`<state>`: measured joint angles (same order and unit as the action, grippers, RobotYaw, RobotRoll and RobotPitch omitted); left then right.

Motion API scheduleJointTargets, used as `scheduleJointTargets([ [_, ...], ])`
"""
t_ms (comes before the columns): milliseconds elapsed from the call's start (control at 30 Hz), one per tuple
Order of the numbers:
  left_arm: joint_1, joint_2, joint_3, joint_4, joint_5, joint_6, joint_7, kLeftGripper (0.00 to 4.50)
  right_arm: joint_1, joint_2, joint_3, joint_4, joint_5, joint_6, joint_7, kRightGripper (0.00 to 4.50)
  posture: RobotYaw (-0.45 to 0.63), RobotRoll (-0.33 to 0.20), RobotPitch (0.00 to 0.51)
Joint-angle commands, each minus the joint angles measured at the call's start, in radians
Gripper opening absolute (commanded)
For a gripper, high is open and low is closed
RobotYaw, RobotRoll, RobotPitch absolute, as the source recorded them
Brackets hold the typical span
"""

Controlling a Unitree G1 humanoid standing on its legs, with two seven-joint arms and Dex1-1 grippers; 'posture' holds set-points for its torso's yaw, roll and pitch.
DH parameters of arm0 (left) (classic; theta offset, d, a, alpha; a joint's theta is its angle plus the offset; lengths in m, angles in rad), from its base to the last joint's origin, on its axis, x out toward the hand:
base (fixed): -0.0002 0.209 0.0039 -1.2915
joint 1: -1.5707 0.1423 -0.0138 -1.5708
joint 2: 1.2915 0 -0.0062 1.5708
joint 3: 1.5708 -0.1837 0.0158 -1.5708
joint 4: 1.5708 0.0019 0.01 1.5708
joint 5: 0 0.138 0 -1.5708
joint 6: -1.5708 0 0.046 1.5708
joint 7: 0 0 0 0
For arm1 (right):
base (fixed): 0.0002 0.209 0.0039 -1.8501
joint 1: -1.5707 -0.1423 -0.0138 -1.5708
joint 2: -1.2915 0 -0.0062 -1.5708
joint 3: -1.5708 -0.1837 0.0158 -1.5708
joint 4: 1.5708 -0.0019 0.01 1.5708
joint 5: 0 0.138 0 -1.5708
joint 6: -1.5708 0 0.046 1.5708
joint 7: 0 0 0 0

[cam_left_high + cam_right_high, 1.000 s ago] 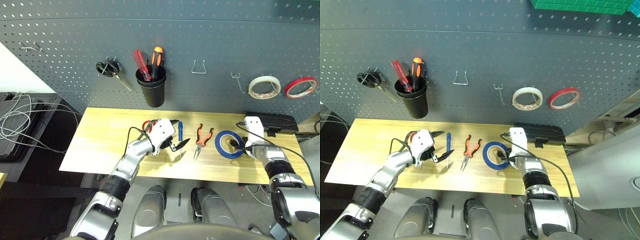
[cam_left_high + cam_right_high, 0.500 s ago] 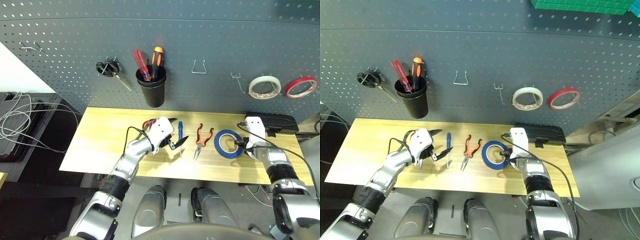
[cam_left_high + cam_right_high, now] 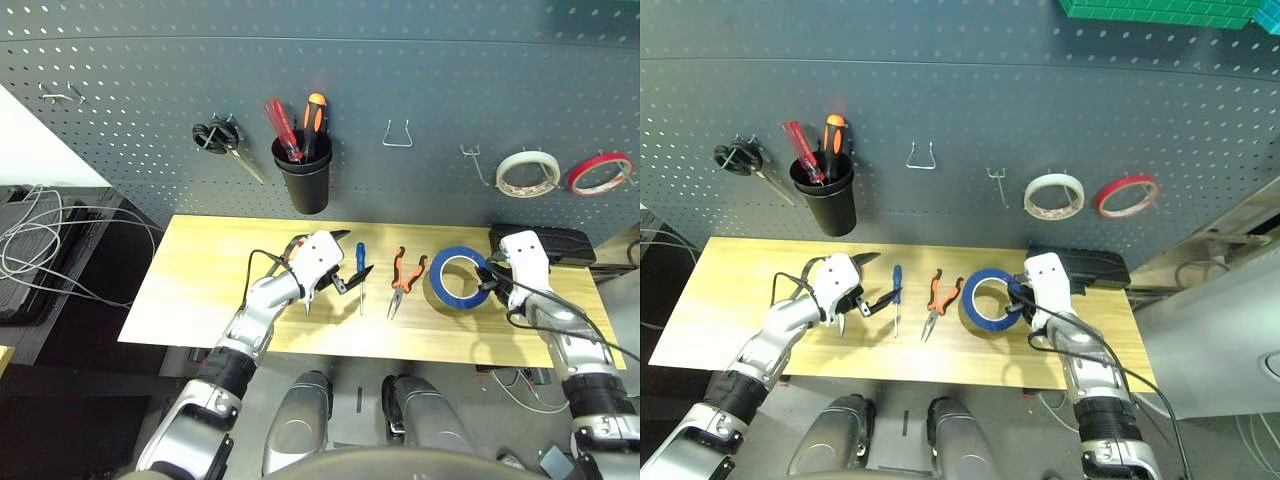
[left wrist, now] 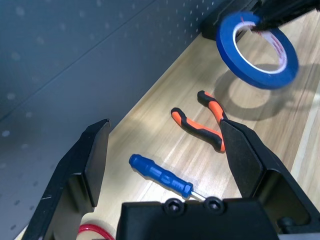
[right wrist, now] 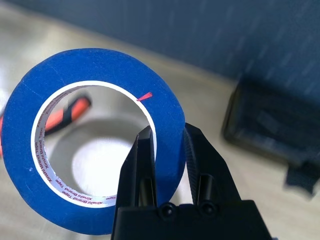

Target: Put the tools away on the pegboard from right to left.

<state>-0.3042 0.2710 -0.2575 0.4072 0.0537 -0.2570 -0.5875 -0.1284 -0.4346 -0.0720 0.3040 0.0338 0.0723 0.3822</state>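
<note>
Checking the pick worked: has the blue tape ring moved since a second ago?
Yes. The blue tape ring, gripped by the right pincer, has lifted off the table and stands tilted up beside the pliers.

Blue tape ring (image 3: 457, 279) upright, off table.

Head pair overlooks table (image 3: 200, 270); wrist cameras sit close, apparently sharing tape ring (image 5: 90, 135).
</note>
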Motion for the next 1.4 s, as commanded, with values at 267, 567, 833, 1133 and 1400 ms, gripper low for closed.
scheduleJointTargets([
  [267,-0.003,0.0,-0.003,0.013,0.01,-0.013,-0.004,4.5,-0.006,-0.024,-0.004,0.087,-0.07,-0.416,-0.057,0.71,0.06,0.0,0.167],
  [567,0.011,0.003,0.001,-0.02,-0.005,-0.014,-0.014,4.5,0.013,-0.091,0.006,0.102,-0.205,-0.753,-0.135,0.71,0.06,0.0,0.18],
  [833,0.01,-0.001,-0.001,-0.015,-0.002,-0.02,-0.013,4.5,0.034,-0.133,-0.022,0.037,-0.279,-0.882,-0.244,0.71,0.05,0.0,0.181],
  [1133,0.012,0.002,0.001,-0.011,-0.003,-0.027,-0.017,4.5,0.061,-0.151,-0.073,-0.112,-0.228,-0.829,-0.24,0.71,0.03,0.0,0.188],
  [1400,0.001,-0.008,-0.006,0.003,-0.001,-0.03,-0.019,4.5,0.014,-0.121,-0.103,-0.105,-0.209,-0.737,-0.27,0.71,0.02,0.0,0.183],
])
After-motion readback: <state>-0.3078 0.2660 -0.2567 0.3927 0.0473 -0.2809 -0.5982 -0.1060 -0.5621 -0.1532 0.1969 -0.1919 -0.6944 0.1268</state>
